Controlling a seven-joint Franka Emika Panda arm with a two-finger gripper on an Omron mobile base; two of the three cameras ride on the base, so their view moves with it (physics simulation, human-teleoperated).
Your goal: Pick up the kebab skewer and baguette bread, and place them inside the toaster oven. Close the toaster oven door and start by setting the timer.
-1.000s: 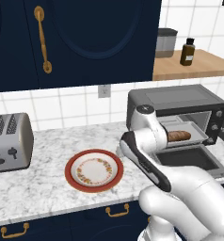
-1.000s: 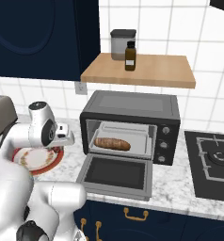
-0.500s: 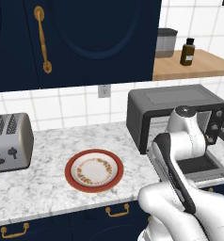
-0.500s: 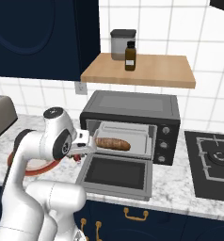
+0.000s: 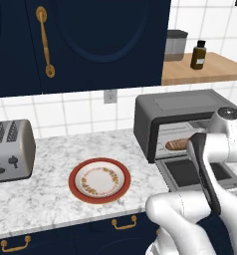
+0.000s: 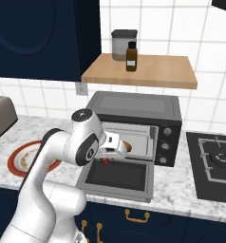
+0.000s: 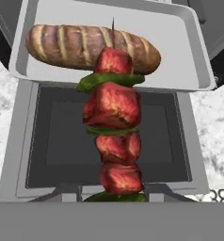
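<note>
Closest to the hand cam, the kebab skewer (image 7: 114, 132) ran straight up from the bottom edge, red chunks w/ green bits between, its tip reaching over the loaf. The claw (image 6: 107, 159) looked clamped on the skewer's near end, judging by how it stood out along the hand's axis, and the fingertips themselves just showed at the bottom edge. Below the skewer lay the toaster oven door (image 7: 109, 146), dropped flat, dark glass facing up. Just past it the grey tray (image 7: 189, 52) held the baguette bread (image 7: 67, 44), lying crosswise toward the tray's front.

Step in hand, by my read: bread already in, skewer being carried in over the open door. Next move calls for pushing fwd so the skewer clears the door and sits over bare tray behind the loaf, then letting go w/o rolling it off the edge. Door & timer not yet done.

Further out, the toaster oven (image 5: 180, 107) stood on a white marble surface (image 5: 46, 191). A red-rimmed plate (image 5: 99, 180) sat to its left, bare, w/ a silver toaster (image 5: 11, 149) beyond that. Behind: white tile wall, navy cabinets, a wood shelf (image 6: 138, 71) w/ a canister & brown bottle (image 6: 131, 56), and a cooktop (image 6: 219, 161) to the oven's right.
</note>
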